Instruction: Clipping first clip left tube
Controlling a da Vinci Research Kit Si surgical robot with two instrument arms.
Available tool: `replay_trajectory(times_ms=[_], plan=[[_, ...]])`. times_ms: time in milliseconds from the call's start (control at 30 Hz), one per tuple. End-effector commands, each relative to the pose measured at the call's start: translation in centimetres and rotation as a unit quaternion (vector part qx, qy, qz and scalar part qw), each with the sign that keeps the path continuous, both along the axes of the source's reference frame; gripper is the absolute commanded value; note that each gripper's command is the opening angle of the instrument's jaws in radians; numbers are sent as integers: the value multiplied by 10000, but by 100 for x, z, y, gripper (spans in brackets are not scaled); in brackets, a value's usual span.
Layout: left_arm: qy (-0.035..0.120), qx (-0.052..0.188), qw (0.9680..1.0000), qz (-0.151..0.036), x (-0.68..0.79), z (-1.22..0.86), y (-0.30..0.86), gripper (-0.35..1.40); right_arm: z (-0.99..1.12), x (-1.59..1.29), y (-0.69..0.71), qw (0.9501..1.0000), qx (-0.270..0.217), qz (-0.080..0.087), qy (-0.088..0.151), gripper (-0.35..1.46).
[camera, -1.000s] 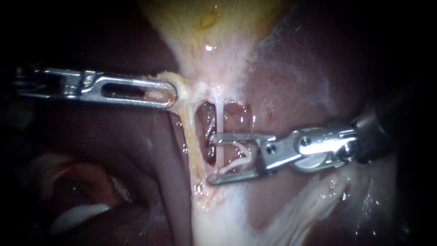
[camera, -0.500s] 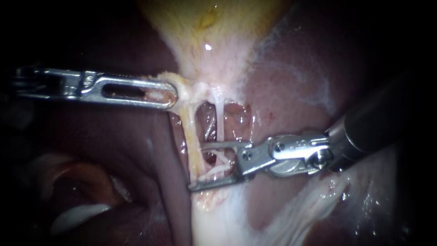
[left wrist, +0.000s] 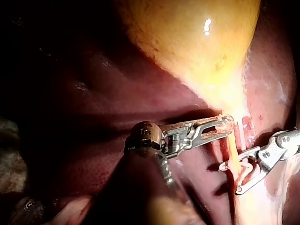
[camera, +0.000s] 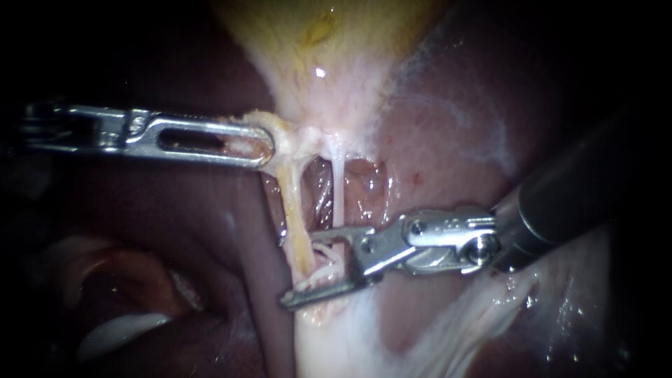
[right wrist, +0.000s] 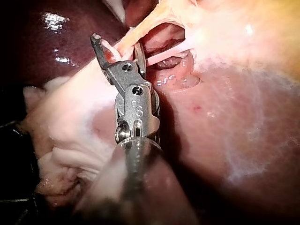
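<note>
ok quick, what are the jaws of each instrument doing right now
Left instrument: jaws shut on tissue next to the gallbladder.
Right instrument: jaws open, the left tube between them, not yet clamped.

Right instrument point(camera: 287, 271) farther onto left tube point(camera: 294, 217).

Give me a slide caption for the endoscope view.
Left instrument holds tissue below the gallbladder while the right instrument's open jaws straddle the left tube.
</note>
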State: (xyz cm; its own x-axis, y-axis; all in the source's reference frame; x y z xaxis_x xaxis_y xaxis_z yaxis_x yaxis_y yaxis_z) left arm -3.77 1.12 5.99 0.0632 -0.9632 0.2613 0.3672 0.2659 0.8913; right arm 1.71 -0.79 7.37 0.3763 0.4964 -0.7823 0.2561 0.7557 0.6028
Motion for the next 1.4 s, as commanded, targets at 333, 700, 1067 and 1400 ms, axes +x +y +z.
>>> replay_trajectory(times_ms=[333,700,1067,1400], plan=[[6,1,10000,-7,-3,1,0,-35,13,13,-12,9986,503,-159,41,42],[6,1,10000,-7,-3,1,0,-35,15,10,1,9965,796,48,257,40],[6,1,10000,-8,-3,1,0,-35,12,4,5,9958,891,62,226,11],[6,1,10000,-7,-4,2,1,-35,8,-5,15,9895,1437,166,-25,-35]])
